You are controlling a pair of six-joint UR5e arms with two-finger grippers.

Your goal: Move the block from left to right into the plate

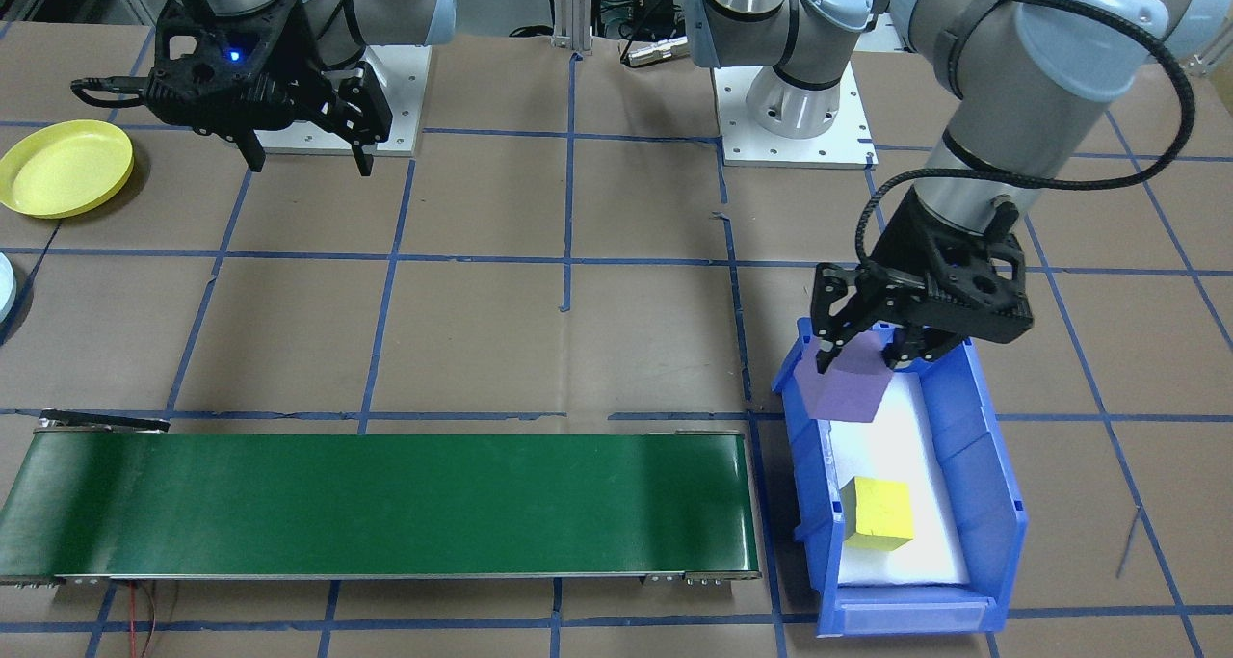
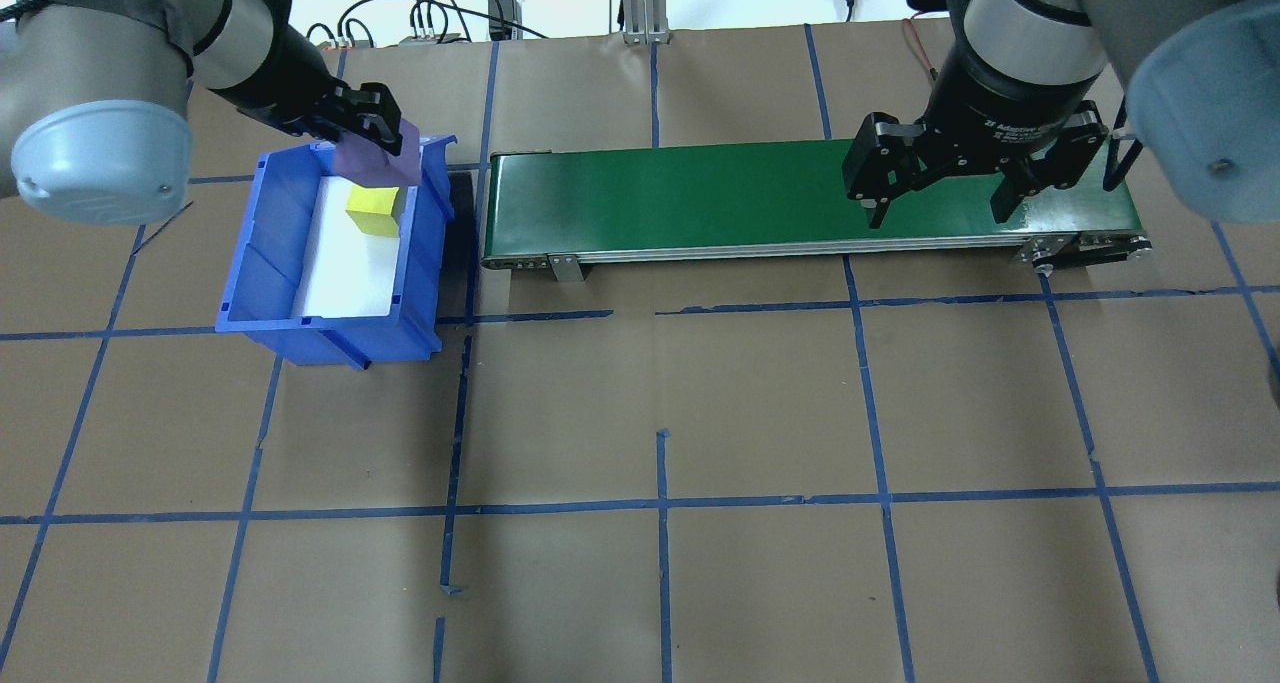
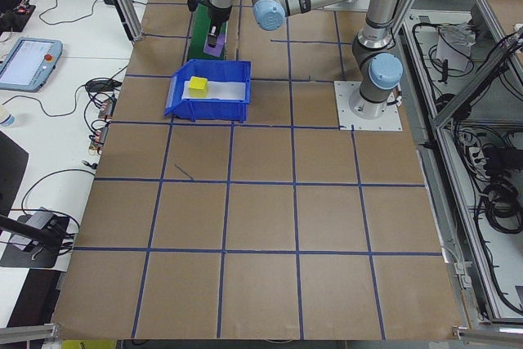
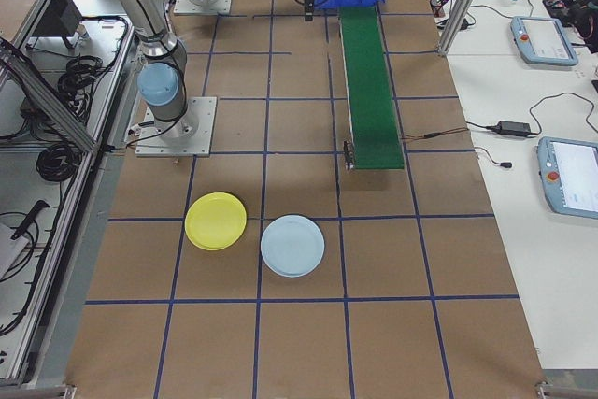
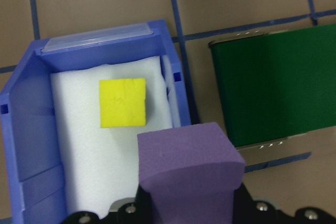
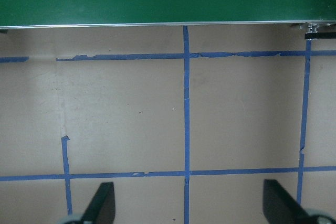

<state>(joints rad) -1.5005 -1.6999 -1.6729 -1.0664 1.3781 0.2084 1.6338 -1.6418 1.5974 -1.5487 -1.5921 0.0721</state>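
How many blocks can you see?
2. The purple block is held by the left gripper above the blue bin; the yellow block sits inside the bin.

My left tool (image 1: 867,345) is black and grips a purple block (image 1: 846,386), while a bright yellow block (image 1: 877,513) lies on the white foam pad (image 1: 901,542) lining the blue bin (image 1: 992,504). My right tool (image 1: 308,152) is black too, with a small blue light on its mount, and my arms are silver-grey with pale blue joint caps. The worktop (image 1: 597,330) is brown, crossed by a grid of dark blue tape lines, and carries a deep green conveyor belt (image 1: 385,509) with silvery edges, a yellow plate (image 1: 63,169) and a light blue plate (image 4: 292,245).
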